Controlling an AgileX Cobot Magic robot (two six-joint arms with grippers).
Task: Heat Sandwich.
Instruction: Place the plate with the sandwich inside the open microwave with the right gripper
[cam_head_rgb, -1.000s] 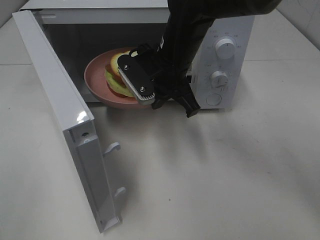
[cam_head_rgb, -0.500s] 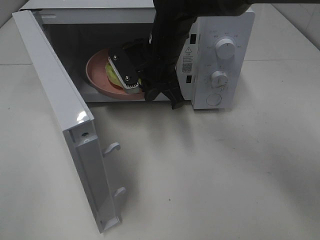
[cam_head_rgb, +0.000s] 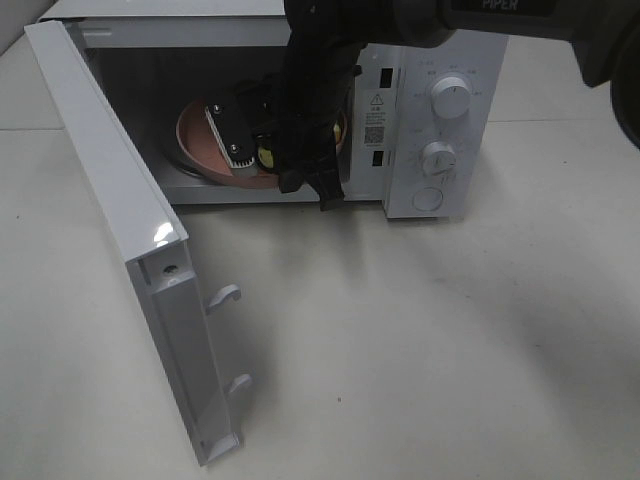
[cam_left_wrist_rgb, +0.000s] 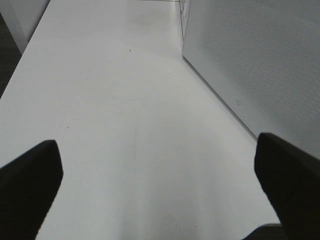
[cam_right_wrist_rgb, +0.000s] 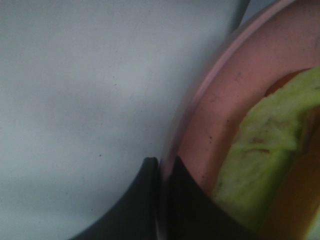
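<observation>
Microwave (cam_head_rgb: 430, 130) on worktop (cam_head_rgb: 420, 340), door (cam_head_rgb: 120, 230) swung wide open. Inside cavity: pink plate (cam_head_rgb: 195, 140), with sandwich (cam_head_rgb: 268, 156) on it. Sandwich mostly hidden behind right arm in high view, only small yellow patch showing. Right gripper (cam_right_wrist_rgb: 161, 170) pinched narrow on plate rim. Its wrist view is blurred, with green filling close beside jaws. Left gripper (cam_left_wrist_rgb: 159, 172) spread wide, holding nothing, above worktop beside perforated white panel (cam_left_wrist_rgb: 260, 65) — out of high view.

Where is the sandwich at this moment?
The sandwich lies on the pink plate inside the open microwave, upper left of the exterior high view, mostly hidden behind the right gripper that grips the plate's rim.
</observation>
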